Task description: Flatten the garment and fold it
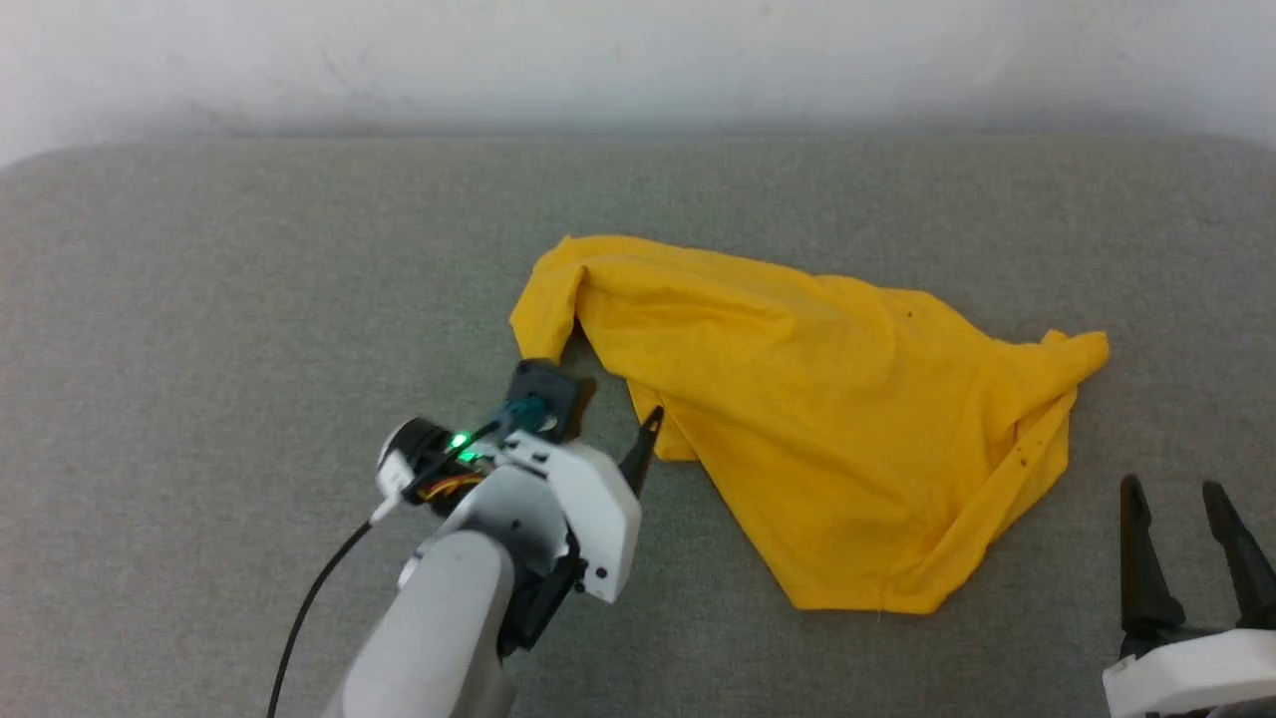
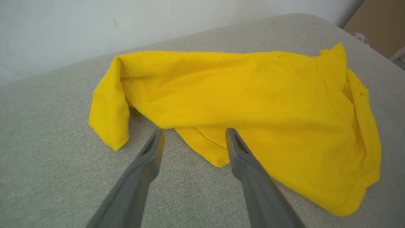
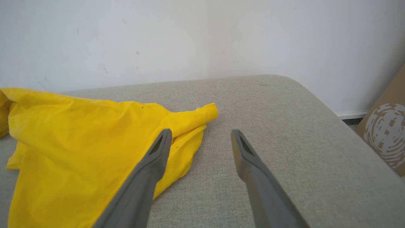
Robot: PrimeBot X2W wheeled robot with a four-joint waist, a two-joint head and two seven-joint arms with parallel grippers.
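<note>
The garment (image 1: 827, 399) is a bright yellow T-shirt lying crumpled and partly doubled over on the grey padded surface, plain side up. My left gripper (image 1: 608, 399) is at its near-left edge, jaws open. In the left wrist view the left gripper (image 2: 194, 131) straddles a folded corner of the garment (image 2: 253, 95), with nothing held. At the lower right, my right gripper (image 1: 1173, 489) is open, a little off the shirt's right end. In the right wrist view the right gripper (image 3: 201, 133) hovers over the bare surface, its left finger in front of the garment (image 3: 79, 133).
The grey fabric surface (image 1: 249, 299) runs wide to the left and front of the shirt. A white wall (image 1: 638, 60) stands behind it. Past the surface's rounded right edge (image 3: 319, 104) sits a cardboard box (image 3: 386, 139).
</note>
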